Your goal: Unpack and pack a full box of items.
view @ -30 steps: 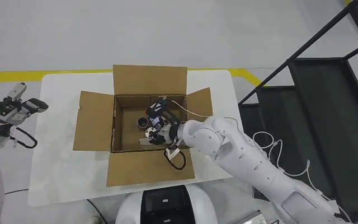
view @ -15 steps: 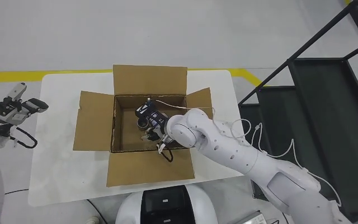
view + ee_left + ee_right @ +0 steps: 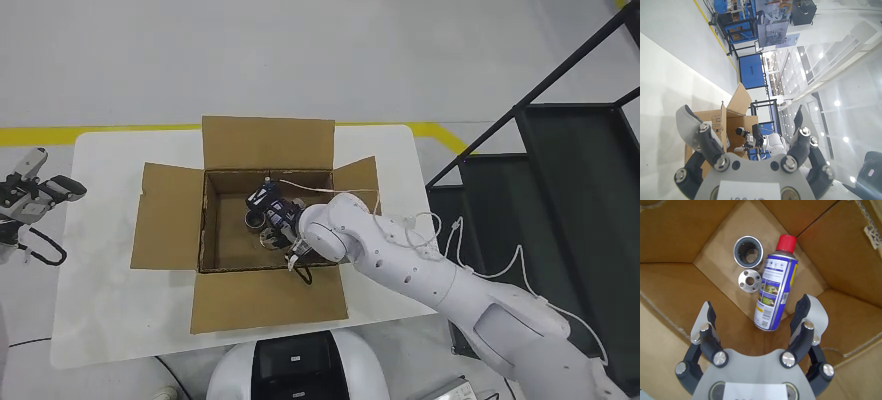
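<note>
box (image 3: pixel 268 142) lies open on the white table (image 3: pixel 110 300), spray can (image 3: pixel 776 291), flange (image 3: pixel 749 281) and grey sleeve (image 3: pixel 748 251) on its bottom, and the right hand (image 3: pixel 757 306), spread and empty, has shifted slightly to hang over them, likely lining up a pick, while the left hand (image 3: pixel 742 111) hangs open off the table's edge, pale floor (image 3: pixel 300 60) and dark stairs (image 3: pixel 560 170) beyond.

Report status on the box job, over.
Right gripper open, inside the box above the spray can. Left gripper open, empty, away from the box. Can lying flat on box floor; metal sleeve and flange beside it, nothing on top.
</note>
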`<state>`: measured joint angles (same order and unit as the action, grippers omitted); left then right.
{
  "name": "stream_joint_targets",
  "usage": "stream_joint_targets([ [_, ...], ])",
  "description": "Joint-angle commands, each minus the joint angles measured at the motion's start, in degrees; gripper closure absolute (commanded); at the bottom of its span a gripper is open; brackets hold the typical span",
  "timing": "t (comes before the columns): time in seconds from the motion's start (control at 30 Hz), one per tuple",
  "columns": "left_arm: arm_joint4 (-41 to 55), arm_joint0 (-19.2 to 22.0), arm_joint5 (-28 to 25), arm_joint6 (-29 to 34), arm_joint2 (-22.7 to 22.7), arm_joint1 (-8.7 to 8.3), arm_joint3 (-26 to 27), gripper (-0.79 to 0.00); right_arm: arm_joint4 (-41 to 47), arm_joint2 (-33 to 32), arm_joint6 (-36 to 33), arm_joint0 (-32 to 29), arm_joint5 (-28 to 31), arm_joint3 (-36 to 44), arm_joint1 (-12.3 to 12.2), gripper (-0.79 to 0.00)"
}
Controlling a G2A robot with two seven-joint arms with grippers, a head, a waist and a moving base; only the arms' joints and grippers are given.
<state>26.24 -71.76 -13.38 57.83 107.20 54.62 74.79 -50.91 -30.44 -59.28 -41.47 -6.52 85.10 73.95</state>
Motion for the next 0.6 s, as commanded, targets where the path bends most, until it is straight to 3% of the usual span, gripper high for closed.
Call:
stream_joint_targets([
  [0.0, 0.00, 0.00, 0.00, 0.00, 0.00, 0.00, 0.00, -0.785, -2.38, 1.69, -0.80, 1.66, 2.00, -2.52, 0.76, -0.785],
  [0.27, 0.00, 0.00, 0.00, 0.00, 0.00, 0.00, 0.00, -0.785, -1.67, 4.79, -1.37, 5.16, 5.30, -10.01, 4.34, -0.785],
  [0.57, 0.00, 0.00, 0.00, 0.00, 0.00, 0.00, 0.00, -0.785, 1.73, 4.42, -0.76, 7.44, 4.35, -18.05, 7.54, -0.763],
])
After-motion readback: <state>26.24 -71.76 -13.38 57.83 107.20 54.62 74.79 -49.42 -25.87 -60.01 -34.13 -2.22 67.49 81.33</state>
